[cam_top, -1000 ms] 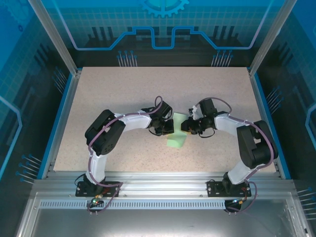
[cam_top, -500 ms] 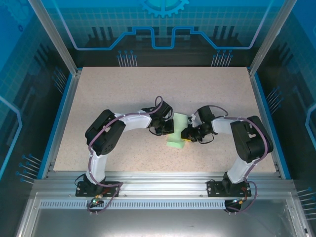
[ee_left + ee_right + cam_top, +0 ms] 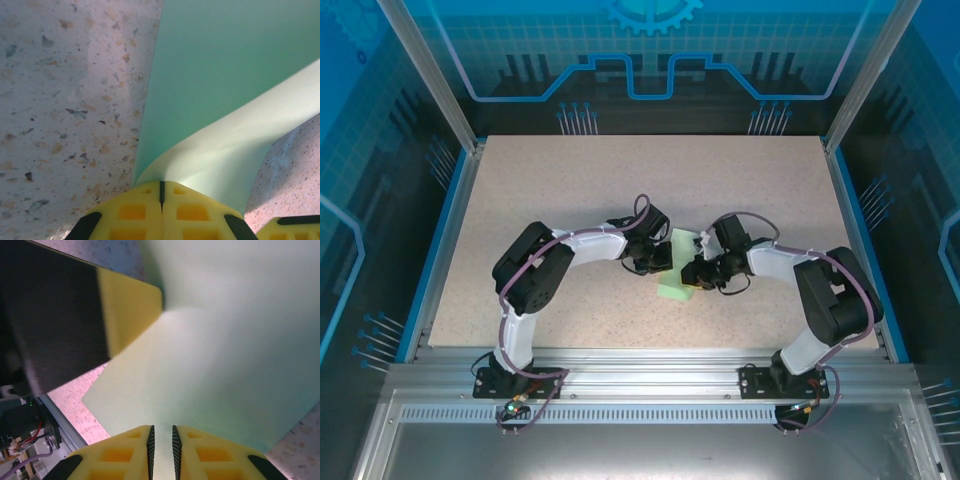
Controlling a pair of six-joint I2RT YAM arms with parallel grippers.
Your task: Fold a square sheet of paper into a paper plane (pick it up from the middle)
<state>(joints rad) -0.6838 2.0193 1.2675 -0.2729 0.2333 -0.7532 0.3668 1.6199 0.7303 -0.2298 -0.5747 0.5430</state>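
The left gripper (image 3: 658,262) and right gripper (image 3: 692,272) face each other low over the speckled table (image 3: 620,180), with the mint-green paper sheet (image 3: 677,289) between them.

In the left wrist view, the left gripper (image 3: 161,184) has its yellow jaws pressed together with only a hairline seam, pinching an edge of the paper sheet (image 3: 225,60). From the jaw tips one layer curls up and away to the right, while a flatter, darker green layer spreads ahead of them. Bare table (image 3: 60,100) lies to the left of the jaws.

In the right wrist view, the right gripper (image 3: 162,429) has its jaws partly open, a gap between them through which the paper sheet (image 3: 225,365) shows, and they do not grip it. The sheet fans out ahead of the tips. One of the left gripper's yellow fingers (image 3: 127,310) touches the sheet ahead and to the left of them. A strip of table (image 3: 70,395) shows left of the jaws.
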